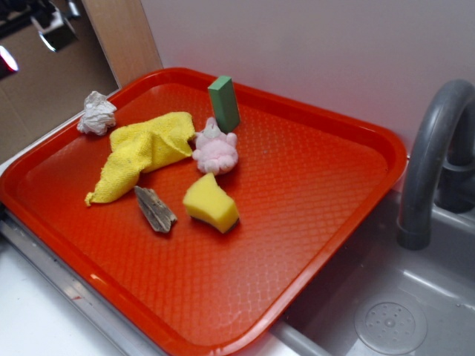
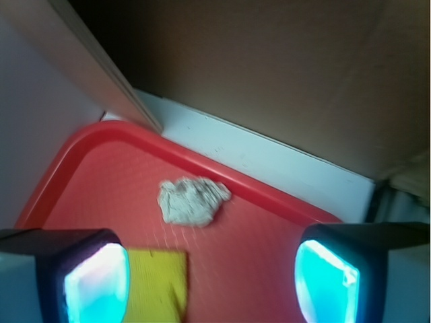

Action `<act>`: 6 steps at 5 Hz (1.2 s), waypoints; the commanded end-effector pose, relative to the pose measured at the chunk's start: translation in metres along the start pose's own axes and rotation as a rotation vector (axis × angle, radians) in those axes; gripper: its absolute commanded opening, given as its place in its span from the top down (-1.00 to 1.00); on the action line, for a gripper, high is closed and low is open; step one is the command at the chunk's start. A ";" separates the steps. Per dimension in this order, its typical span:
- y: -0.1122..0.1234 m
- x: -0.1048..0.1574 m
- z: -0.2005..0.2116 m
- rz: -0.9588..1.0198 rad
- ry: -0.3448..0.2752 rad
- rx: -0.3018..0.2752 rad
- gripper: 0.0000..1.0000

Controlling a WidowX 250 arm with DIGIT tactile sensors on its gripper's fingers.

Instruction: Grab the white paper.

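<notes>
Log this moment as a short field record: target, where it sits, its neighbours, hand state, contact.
target: white paper, crumpled ball
location: far left corner of the red tray, just inside the rim
neighbours: yellow cloth beside it; pink plush, green block, yellow sponge, wood piece farther off
hand: open, empty, above the tray
contact: none; paper lies ahead of the fingers

exterior: high, from the front, looks down obliquely on the whole red tray [image 1: 319, 245], middle distance | wrist: behind the pincer [image 2: 212, 282], looks down close on one tray corner | shared: that corner with the white paper [image 1: 96, 113] [image 2: 192, 200] and the yellow cloth [image 1: 141, 150] [image 2: 156, 282]
</notes>
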State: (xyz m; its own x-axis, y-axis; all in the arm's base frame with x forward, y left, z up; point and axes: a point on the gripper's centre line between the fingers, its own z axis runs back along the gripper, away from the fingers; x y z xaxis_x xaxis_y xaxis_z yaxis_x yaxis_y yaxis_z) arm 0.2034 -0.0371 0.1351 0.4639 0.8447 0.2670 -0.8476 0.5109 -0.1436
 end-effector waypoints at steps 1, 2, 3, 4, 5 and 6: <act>-0.018 0.010 -0.041 0.096 0.011 -0.051 -1.00; -0.016 0.017 -0.055 0.123 0.001 -0.034 -1.00; -0.016 0.024 -0.074 0.142 0.018 -0.039 -1.00; -0.017 0.024 -0.085 0.130 0.007 -0.012 -1.00; -0.023 0.014 -0.102 0.100 0.034 -0.009 -1.00; -0.028 0.000 -0.108 0.034 0.040 0.015 1.00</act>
State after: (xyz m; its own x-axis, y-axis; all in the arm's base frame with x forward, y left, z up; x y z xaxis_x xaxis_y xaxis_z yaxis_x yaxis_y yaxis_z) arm 0.2465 -0.0361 0.0250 0.4671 0.8601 0.2049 -0.8657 0.4921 -0.0922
